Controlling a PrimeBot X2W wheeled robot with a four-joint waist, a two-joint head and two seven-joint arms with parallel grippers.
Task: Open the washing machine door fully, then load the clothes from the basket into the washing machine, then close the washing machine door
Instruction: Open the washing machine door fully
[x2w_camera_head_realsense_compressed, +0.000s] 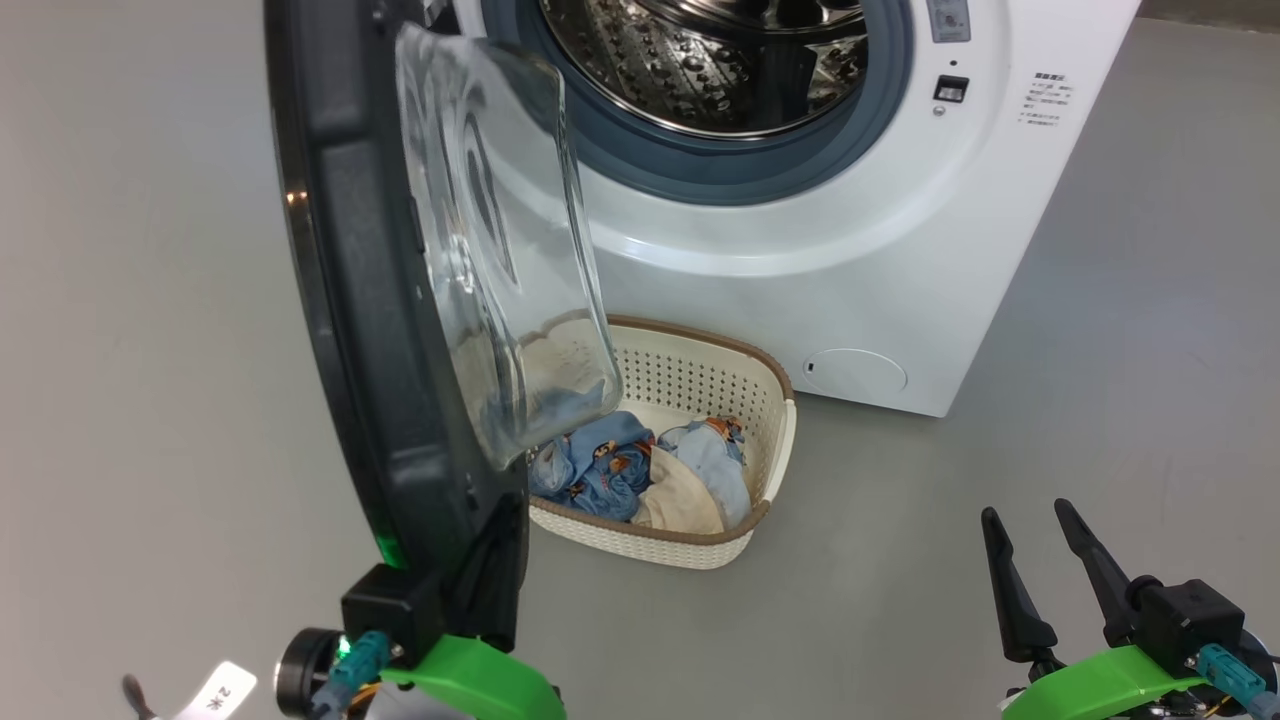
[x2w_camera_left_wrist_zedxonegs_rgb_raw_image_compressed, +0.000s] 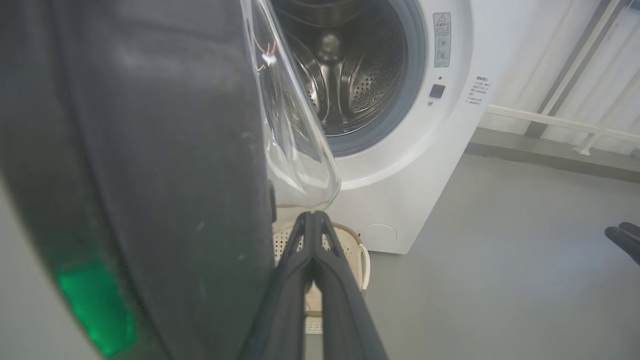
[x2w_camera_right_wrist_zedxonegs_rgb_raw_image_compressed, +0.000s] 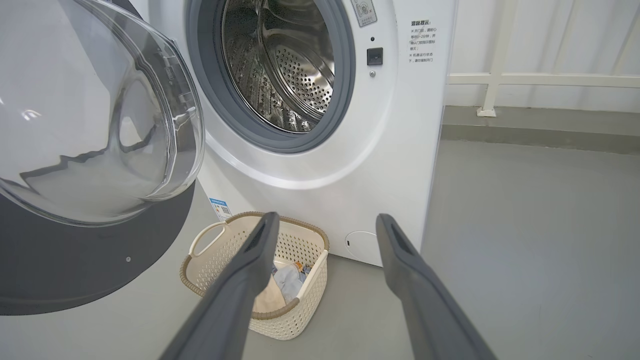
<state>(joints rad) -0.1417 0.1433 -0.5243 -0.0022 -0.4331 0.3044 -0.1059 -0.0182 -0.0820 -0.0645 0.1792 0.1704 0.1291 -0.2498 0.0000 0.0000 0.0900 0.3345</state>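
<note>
1. The left gripper (x2w_camera_left_wrist_zedxonegs_rgb_raw_image_compressed: 314, 216) has its two dark fingers pressed together tip to tip, with nothing between them. They point up along the inner face of the washing machine door (x2w_camera_head_realsense_compressed: 340, 300), just beside its black rim (touching or a hair off, I cannot tell).
2. The right gripper (x2w_camera_head_realsense_compressed: 1026, 508) has its fingers spread wide and holds nothing. It hovers over the bare grey floor (x2w_camera_head_realsense_compressed: 1100, 420), well to the right of the basket and apart from everything else.
3. The door stands swung out at the machine's left side and is nearly edge-on in the head view. Its clear glass bowl (x2w_camera_head_realsense_compressed: 500, 250) bulges toward the opening. A green glow (x2w_camera_head_realsense_compressed: 385, 548) sits on the lower rim, close to the left gripper.
4. The washing machine (x2w_camera_head_realsense_compressed: 850, 260) is white and its round opening is uncovered. The grey rubber ring (x2w_camera_head_realsense_compressed: 720, 172) and the perforated steel drum (x2w_camera_head_realsense_compressed: 720, 60) are exposed.
5. The basket (x2w_camera_head_realsense_compressed: 640, 545) sits on the floor just in front of the machine, below the opening. Its left end lies under the door's bowl and shows through the glass.
6. The clothes (x2w_camera_head_realsense_compressed: 650, 478) lie bunched in the basket. The blue piece with orange prints (x2w_camera_head_realsense_compressed: 600, 465) is at the left and the light blue piece (x2w_camera_head_realsense_compressed: 715, 460) at the right. The cream piece (x2w_camera_head_realsense_compressed: 680, 505) lies toward the front, between them.
</note>
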